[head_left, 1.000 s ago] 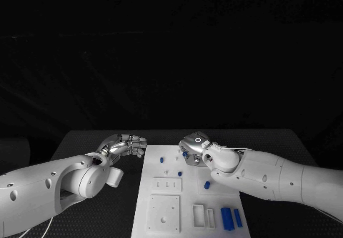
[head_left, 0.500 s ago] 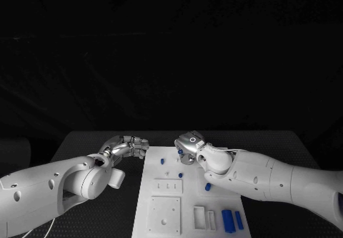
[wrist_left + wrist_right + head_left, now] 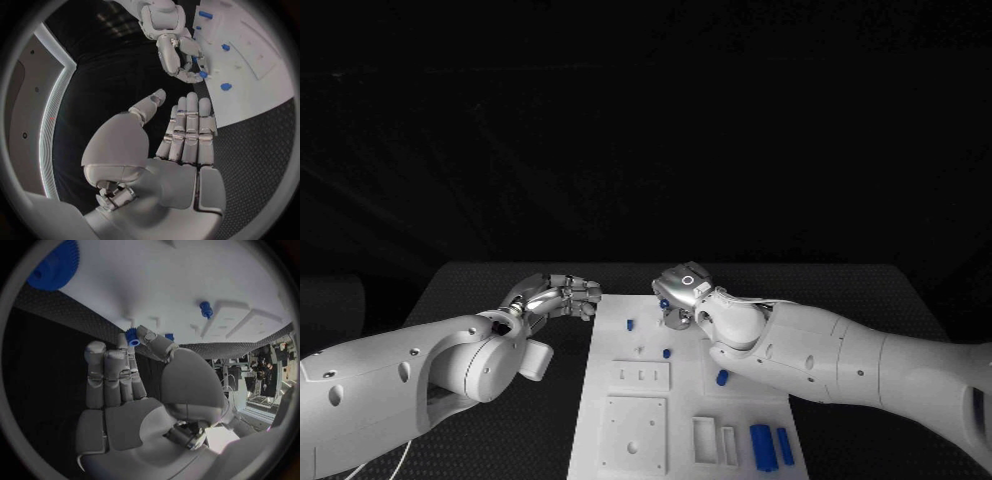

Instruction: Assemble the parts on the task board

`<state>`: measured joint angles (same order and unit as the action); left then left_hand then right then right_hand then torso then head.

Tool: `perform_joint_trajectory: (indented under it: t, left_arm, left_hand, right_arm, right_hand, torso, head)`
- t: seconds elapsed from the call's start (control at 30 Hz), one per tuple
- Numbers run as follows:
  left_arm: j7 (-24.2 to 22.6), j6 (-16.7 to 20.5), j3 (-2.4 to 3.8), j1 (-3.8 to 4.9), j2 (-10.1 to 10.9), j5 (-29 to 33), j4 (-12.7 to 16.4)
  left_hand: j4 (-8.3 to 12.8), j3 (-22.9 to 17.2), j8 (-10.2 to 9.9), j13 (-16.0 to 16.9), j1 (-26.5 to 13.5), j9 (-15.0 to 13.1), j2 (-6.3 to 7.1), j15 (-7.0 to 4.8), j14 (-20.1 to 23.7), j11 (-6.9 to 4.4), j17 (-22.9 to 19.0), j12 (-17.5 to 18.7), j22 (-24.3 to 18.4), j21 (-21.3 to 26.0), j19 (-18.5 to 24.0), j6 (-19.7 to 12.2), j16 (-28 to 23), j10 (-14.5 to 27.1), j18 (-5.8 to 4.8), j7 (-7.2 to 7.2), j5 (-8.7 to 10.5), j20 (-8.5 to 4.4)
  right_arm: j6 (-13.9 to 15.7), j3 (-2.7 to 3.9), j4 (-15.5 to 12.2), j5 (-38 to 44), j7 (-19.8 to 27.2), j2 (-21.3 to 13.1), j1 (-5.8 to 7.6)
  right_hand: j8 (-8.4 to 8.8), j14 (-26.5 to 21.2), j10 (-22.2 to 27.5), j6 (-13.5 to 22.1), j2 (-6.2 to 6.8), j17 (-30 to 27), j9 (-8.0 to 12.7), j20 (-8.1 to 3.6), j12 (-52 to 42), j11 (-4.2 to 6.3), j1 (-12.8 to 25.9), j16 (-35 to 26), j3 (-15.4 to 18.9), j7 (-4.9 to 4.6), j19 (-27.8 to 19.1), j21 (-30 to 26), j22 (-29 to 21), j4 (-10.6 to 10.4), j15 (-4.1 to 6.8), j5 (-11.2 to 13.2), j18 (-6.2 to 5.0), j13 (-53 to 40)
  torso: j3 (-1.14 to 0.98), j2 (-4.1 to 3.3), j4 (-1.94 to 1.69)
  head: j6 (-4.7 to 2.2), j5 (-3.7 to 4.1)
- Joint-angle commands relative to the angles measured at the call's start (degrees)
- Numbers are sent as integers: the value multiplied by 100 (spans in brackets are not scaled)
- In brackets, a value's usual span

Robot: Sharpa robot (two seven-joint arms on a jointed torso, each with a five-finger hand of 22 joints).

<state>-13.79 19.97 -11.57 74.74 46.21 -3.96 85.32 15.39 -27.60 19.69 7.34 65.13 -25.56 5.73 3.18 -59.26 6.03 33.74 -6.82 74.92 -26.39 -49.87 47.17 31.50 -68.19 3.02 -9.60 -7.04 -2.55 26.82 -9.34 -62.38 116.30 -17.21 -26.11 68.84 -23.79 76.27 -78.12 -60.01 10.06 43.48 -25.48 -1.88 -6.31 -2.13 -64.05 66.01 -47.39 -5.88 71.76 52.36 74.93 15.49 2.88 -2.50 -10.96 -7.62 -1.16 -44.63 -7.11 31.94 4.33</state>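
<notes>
Barely any movement since half a sec ago: right hand [image 3: 681,297] has crept a touch toward the far end of the board [image 3: 629,410], left hand [image 3: 561,295] holds the same spot.

Near end first, head view: two long blue parts [image 3: 763,446] lie side by side at the board's near right corner, beside two upright white slots [image 3: 711,438]. A square white block w/ a round hole [image 3: 635,431] sits at near left, a smaller block w/ three slits [image 3: 638,374] just beyond it.

Mid-board: a short blue peg [image 3: 721,378] close against the right forearm, and a small blue piece [image 3: 666,353] toward the centre. Farther up, another blue peg [image 3: 630,325] stands on the left part of the board.

Far end: right hand hovers over the board, thumb and a fingertip pinching a small blue part [image 3: 131,336]; left wrist view shows the same blue bit [image 3: 202,75] at those fingertips, other fingers curled loosely. Right wrist view also catches a blue gear [image 3: 53,266] on the board and a blue peg [image 3: 205,309] standing well apart from it.

Left hand is off the board's left edge, over the black table [image 3: 473,285]. Left wrist view has its fingers straight, side by side, thumb apart, holding nothing.
</notes>
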Motion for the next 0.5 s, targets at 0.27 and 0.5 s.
perform_joint_trajectory:
  t: [0.27, 0.5]
  left_arm:
    - [-17, -95, 7, 36, -6, -25, 26]
    - [-17, -101, 8, 44, -17, -27, 27]
  left_hand:
    - [16, -19, -33, -3, -59, 7, -7, 7, 12, 34, 10, 35, 125, -39, 43, -9, -32, 13, 58, -48, -5, 5]
    - [19, -22, -36, -3, -61, 7, -5, 8, 12, 35, 13, 40, 125, -42, 45, -10, -34, 14, 58, -49, -5, 5]
  right_arm:
    - [-125, 2, 151, 76, 30, 74, 1]
    - [-162, 1, 187, 19, 83, 115, 0]
  right_hand:
    - [-29, -94, -28, -97, 34, -7, -121, -49, -19, -2, -17, 24, -69, 63, 13, 25, 103, -44, 138, -29, -404, -11]
    - [-25, -97, -28, -95, 39, -13, -123, -47, -12, -3, -10, 23, -79, 61, 8, 24, 102, -53, 137, -29, -404, -14]
  torso:
    - [-5, -16, 15]
    - [-7, -23, 15]
  head:
    - [34, -44]
    - [45, -58]
